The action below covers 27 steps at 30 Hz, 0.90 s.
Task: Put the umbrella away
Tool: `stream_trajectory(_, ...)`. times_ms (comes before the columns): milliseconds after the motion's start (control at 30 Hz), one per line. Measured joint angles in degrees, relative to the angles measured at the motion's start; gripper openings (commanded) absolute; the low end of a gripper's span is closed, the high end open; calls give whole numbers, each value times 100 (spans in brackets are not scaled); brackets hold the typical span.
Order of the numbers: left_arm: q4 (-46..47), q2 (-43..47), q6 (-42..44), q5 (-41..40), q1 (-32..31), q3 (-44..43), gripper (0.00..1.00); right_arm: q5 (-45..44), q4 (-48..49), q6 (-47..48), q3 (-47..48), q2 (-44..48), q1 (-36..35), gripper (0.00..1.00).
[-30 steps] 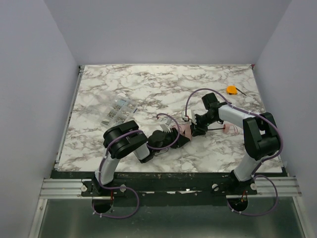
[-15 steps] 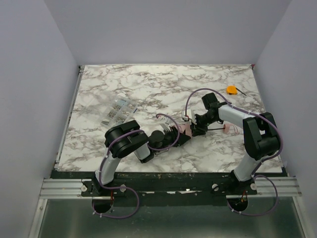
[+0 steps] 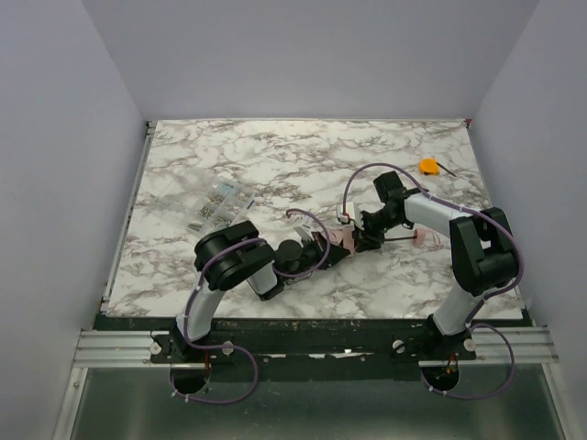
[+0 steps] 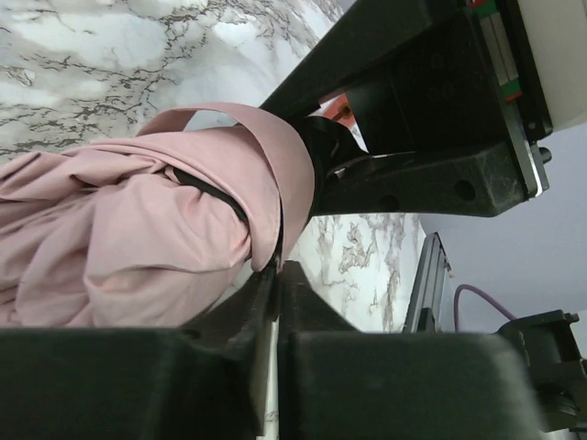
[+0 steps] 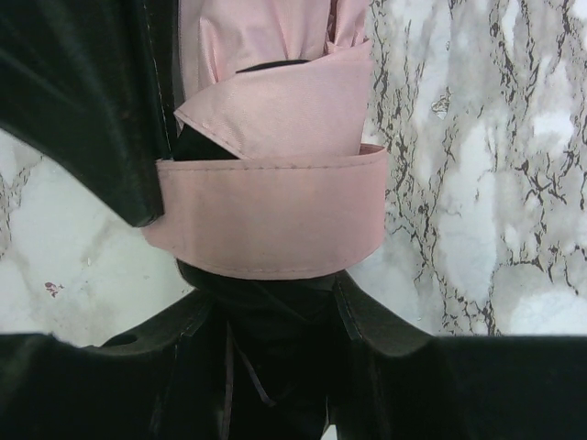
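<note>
Down at the left gripper [image 4: 275,282], the fingers [image 4: 215,321] are pressed almost together with only a thin slit between them. The edge of the pink strap [image 5: 266,215] drops straight into that slit, so it's pinched there. Bunched pink cloth of the umbrella [image 4: 138,229] fills the space just above those fingers, lying on the marble table [image 3: 275,156].

Over to the right gripper [image 5: 266,284]: the strap lies as a broad flat band just beyond its tips, which show below it. The fingers look somewhat apart beneath it, but I cannot tell whether they clamp anything. From the left wrist, the band curls round the rolled umbrella next to that gripper.

Pull back to the overhead view and the two grippers meet nose to nose near the middle of the table, the pink bundle squeezed between them. The thin shaft [image 3: 400,239] runs out to the right past the right gripper, ending in the small pink handle [image 3: 421,239] on the table.

Well apart from all that, an orange object [image 3: 428,165] sits far right, and a clear packet [image 3: 216,205] of small parts lies off to the left.
</note>
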State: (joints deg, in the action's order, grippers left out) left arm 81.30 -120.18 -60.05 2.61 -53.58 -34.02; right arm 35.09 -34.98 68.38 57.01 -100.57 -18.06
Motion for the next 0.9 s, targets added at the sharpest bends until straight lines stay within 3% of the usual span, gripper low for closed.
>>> stream_trajectory(900, 299, -57, 446, 1742, 706, 184, 0, 61, -1161, -975, 1217, -922, -4, 2)
